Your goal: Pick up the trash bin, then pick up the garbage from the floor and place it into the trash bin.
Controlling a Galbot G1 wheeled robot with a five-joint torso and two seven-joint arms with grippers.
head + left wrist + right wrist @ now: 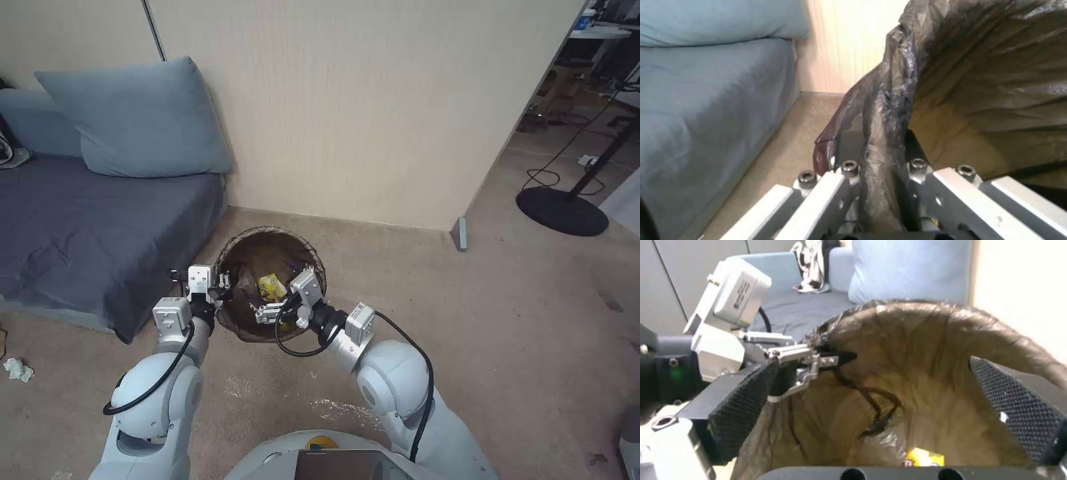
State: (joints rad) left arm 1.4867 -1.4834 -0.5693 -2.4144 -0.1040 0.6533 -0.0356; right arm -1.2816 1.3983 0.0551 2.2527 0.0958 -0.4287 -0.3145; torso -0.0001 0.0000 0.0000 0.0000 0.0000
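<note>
The trash bin [267,232], round and lined with a dark brown bag, hangs tilted just above the carpet beside the sofa. My left gripper [223,283] is shut on its near-left rim; the left wrist view shows the fingers [849,146] clamping the bag fold [889,100]. My right gripper [267,312] is open over the bin mouth, its black pads [746,400] wide apart with nothing between them. A yellow snack wrapper [271,287] lies inside the bin [929,320], seen at the bottom as a wrapper [925,457]. One piece of garbage, a white tissue wad [18,369], lies on the floor at far left.
A grey-blue sofa [87,227] with a cushion [140,120] stands to the left, a jacket [8,150] on its far end. The beige wall [360,107] is close behind the bin. A black round stand base [562,211] and cable [553,167] sit at right. Open carpet lies to the right.
</note>
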